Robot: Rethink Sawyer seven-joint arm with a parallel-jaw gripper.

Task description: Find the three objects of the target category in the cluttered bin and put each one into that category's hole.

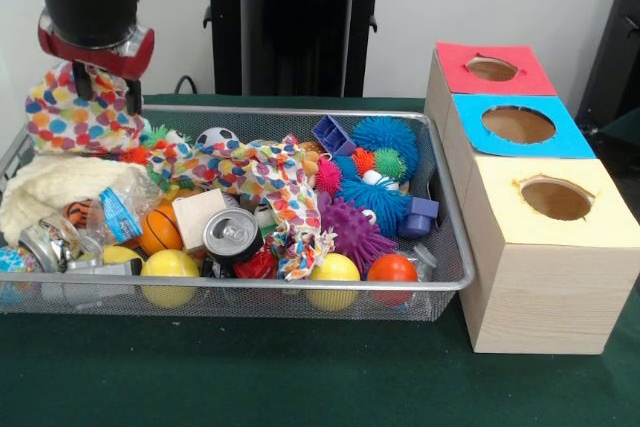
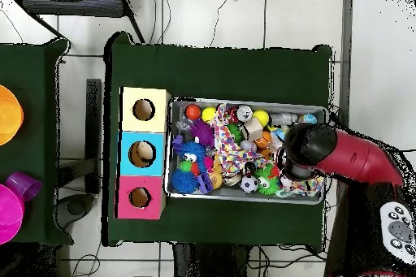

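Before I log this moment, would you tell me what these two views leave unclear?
- Tool: in the front view its fingertips sit against the polka-dot cloth; in the overhead view the arm covers it. The front view shows it open.
- Hole contents: the red box and yellow box show only shadowed interiors.
- Bin bottom: buried under the clutter in both views.

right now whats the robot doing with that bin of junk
The red and black arm is over one end of the wire bin, with its gripper down at a polka-dot cloth that looks bunched up under it; the gripper is open, but whether it has a grip is unclear. The bin is still packed with balls, spiky toys and a soda can. Beside it sit three wooden boxes with red, blue and yellow holed tops.
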